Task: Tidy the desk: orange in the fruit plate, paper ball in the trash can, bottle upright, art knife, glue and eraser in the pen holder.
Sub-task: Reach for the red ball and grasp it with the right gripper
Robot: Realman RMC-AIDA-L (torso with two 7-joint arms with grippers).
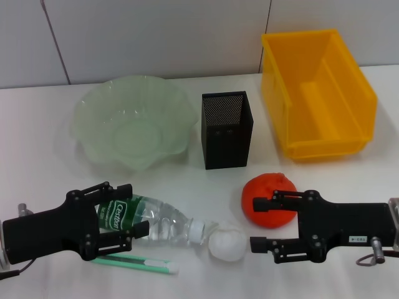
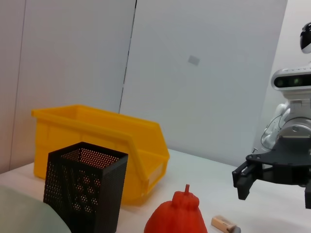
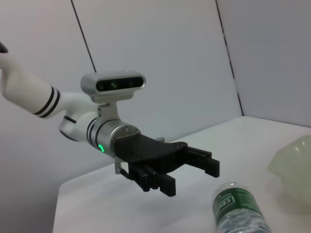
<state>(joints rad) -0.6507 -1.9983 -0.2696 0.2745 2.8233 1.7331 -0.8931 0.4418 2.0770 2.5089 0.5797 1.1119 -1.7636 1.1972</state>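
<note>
- the left gripper [image 1: 118, 215] is hovering low over the white table [image 1: 37, 124], its jaws standing apart on either side of the labelled base end of the bottle [image 1: 153, 222], not visibly squeezing it.
- the bottle is lying on its side, its cap end pointing toward the paper ball [image 1: 226, 242], which is sitting just beside the cap.
- a green stick-like item [image 1: 134, 263], probably the art knife, is lying flat on the table just in front of the bottle.
- the right gripper [image 1: 257, 223] is reaching in from the right with its jaws spread; the upper finger is sitting over the orange [image 1: 265, 198] and the lower one is pointing toward the paper ball.
- the orange is resting on the table, in front of the pen holder [image 1: 227, 129] and outside the fruit plate [image 1: 132, 121].
- the black mesh pen holder is standing upright between the pale green fruit plate and the yellow trash can [image 1: 317, 93].
- in the left wrist view a small beige block [image 2: 224, 224], possibly the eraser, is lying on the table beside the orange.
</note>
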